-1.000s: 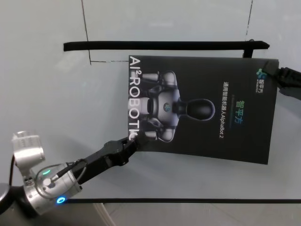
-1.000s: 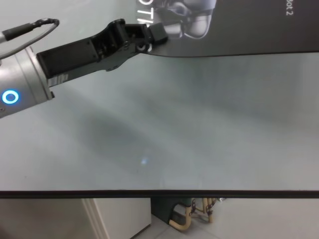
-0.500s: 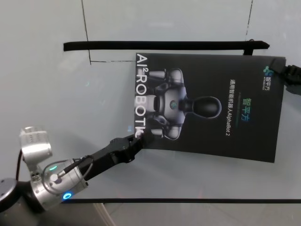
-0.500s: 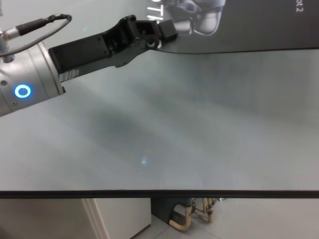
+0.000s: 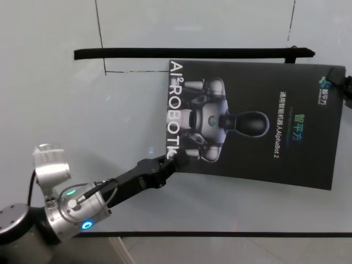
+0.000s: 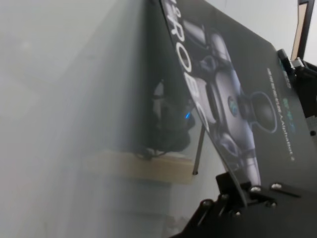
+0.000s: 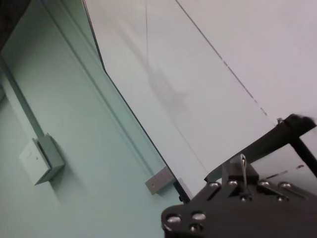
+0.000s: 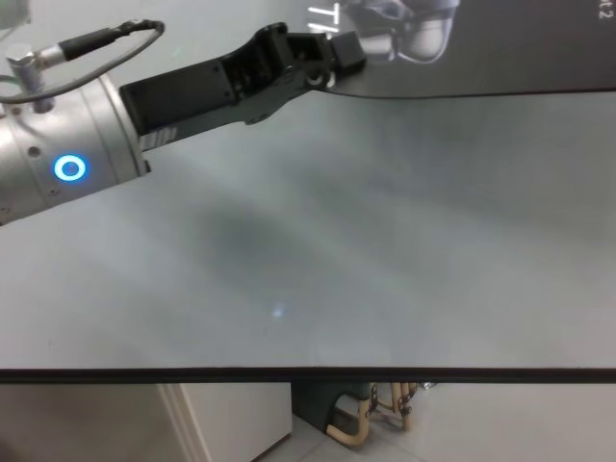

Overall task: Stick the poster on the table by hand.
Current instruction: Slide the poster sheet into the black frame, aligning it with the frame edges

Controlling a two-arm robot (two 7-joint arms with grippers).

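Note:
The poster, a dark sheet with a silver robot and white letters, lies over the pale table right of centre. My left gripper is shut on its near left corner; the chest view shows the same grip on the poster. From the left wrist, the poster runs away edge-on, slightly raised above the glass. At the far right corner, my right gripper holds the sheet and is mostly cut off by the picture's edge.
A long black strip lies across the table just beyond the poster. Thin dark lines mark the tabletop. The table's dark front edge runs close to me, with a broad bare stretch between it and the poster.
The poster has slid to the right across the table with both grippers holding it. My left arm has followed it rightward, and the right gripper has moved almost out of the head view.

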